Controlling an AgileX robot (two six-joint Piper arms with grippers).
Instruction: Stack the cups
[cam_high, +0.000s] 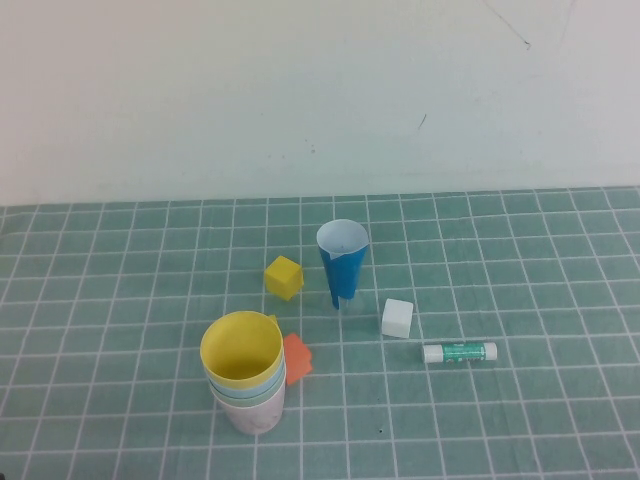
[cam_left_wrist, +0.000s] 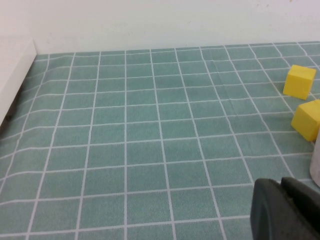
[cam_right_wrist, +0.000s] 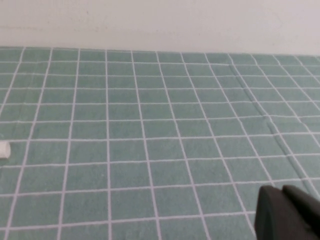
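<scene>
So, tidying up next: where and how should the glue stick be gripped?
Grip the glue stick across its middle from straight above: it lies flat, crosswise, clear of the white cube. Both grippers, left and right, are shut and held back from it.

Neither arm shows in the high view. Each wrist view catches only a dark corner of its own tool, the left tool (cam_left_wrist: 287, 210) and the right tool (cam_right_wrist: 290, 212). The yellow cup (cam_high: 241, 349) hides the nested cups' insides, and the orange block (cam_high: 297, 357) is partly covered.
</scene>
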